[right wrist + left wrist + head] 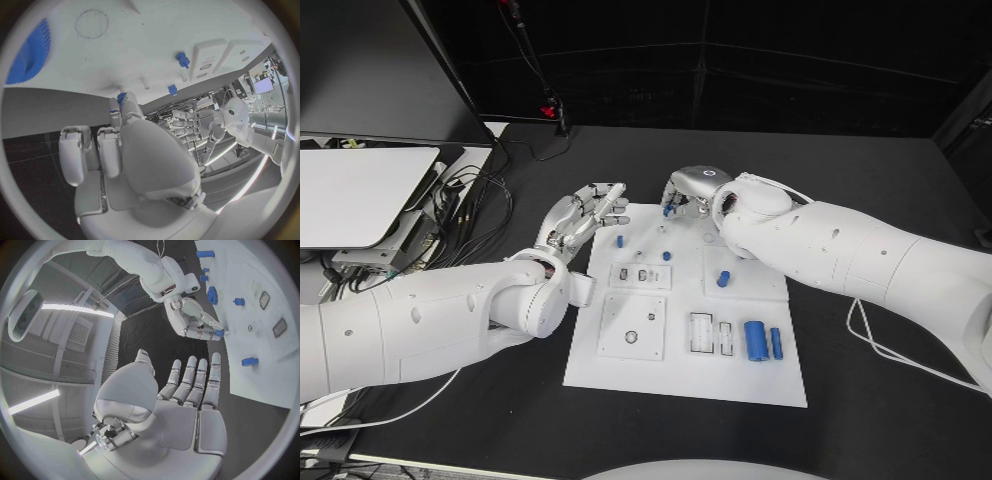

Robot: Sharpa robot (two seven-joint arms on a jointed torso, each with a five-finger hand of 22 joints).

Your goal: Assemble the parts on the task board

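Observation:
The white task board (678, 368) lies mid-table. My right hand (692, 188) hovers over the board's far edge and pinches a small blue part (120, 97) at its fingertips; the left wrist view shows this part (219, 333) in that hand (190, 317). My left hand (586, 214) hangs beside the board's far left corner, fingers (195, 380) straight and apart, holding nothing. Loose on the board are a small blue peg (619, 241), another (666, 256), a blue gear-like piece (724, 278) and two blue cylinders (754, 340) near the front right.
The board has recessed slots (642, 278) and a plate with a round hole (635, 338). A white device (358, 190) and a tangle of cables (470, 200) sit at the table's left. Bare black table surrounds the board.

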